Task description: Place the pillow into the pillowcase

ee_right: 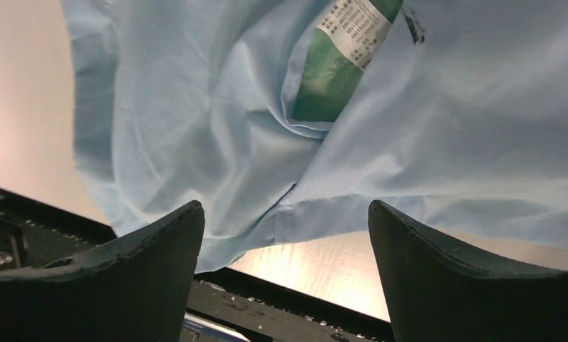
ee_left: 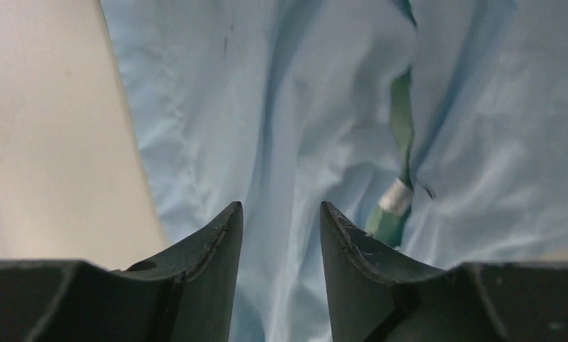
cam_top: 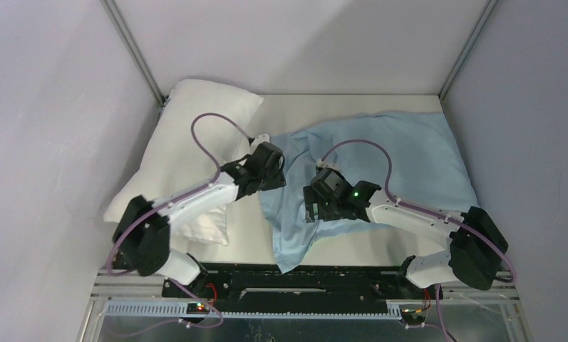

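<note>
From the overhead camera I see the pillow (cam_top: 184,153) lying along the left side of the table (cam_top: 352,246), its far end pushed up into the back left corner by the metal frame post (cam_top: 135,50). The pillowcase (cam_top: 380,160) is spread light-blue face up across the middle and right of the table, rumpled, with one narrow corner trailing down to the near edge. My left arm lies across the near part of the pillow, and its purple cable (cam_top: 209,135) loops above the cushion. The white walls close in on both sides.

On the right wrist camera I get a white care label (ee_right: 355,25) sewn at the edge of a fold where the sea-green face (ee_right: 327,82) shows; it carries lines of small print, too small for me to read. On the left wrist camera the same label (ee_left: 396,196) appears only as a small white tab on a green strip.

The left gripper (ee_left: 281,214) hovers over the pillowcase's left edge with its fingers a narrow gap apart, holding nothing. The right gripper (ee_right: 286,214) has its fingers spread wide above the near hem of the cloth, also empty; I cannot tell if either one touches the fabric
</note>
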You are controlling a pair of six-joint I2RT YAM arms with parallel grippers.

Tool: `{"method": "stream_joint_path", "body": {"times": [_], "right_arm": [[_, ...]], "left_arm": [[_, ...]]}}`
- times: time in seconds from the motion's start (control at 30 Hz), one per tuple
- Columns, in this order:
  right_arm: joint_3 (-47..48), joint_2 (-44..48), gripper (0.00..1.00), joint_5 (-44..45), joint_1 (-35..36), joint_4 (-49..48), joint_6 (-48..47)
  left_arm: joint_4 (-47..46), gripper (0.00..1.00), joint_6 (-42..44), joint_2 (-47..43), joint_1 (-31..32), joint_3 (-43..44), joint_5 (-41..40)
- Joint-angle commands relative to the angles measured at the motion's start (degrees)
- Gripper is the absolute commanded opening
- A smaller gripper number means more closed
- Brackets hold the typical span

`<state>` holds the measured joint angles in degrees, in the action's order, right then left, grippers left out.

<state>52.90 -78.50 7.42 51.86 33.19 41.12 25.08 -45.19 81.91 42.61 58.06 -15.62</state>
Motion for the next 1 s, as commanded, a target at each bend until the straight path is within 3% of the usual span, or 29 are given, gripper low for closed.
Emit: {"method": "stream_joint_path", "body": {"times": [0.0,0.13,0.23,0.53,0.57,0.8,0.87,0.97], "right_arm": [[-2.58,-1.85,0.87,4.76,1.58,-1.72,3.98],[-3.72,-4.68,0.87,7.03,2.46,-2.27,5.11],[-4.49,-6.29,0.80,7.01,3.22,-3.30,5.43],[-7.81,-1.06,0.02,6.84,8.78,-0.85,7.58],[-8.28,-0.12,0.00,6.91,9.73,-0.39,8.24],[-12.39,7.16,0.00,6.27,15.51,0.71,12.22],[-12.39,9.85,0.06,6.67,15.31,1.08,11.43],[-12.39,14.11,0.24,6.05,12.66,1.45,9.71]], "left_arm": [[-4.09,0.48,2.75,9.04,-5.15,7.00,3.54],[-2.94,0.46,5.00,18.82,-8.16,12.29,3.93],[-2.62,0.44,5.75,22.57,-9.47,14.38,3.29],[-0.92,0.31,7.75,29.03,-12.55,18.23,2.58],[-0.55,0.29,8.01,29.59,-12.86,18.52,2.58],[1.45,0.17,11.03,31.30,-14.35,22.51,2.94],[1.44,0.23,12.72,28.58,-14.10,23.18,2.78],[3.62,0.41,15.36,22.73,-14.35,25.53,-0.54]]}}
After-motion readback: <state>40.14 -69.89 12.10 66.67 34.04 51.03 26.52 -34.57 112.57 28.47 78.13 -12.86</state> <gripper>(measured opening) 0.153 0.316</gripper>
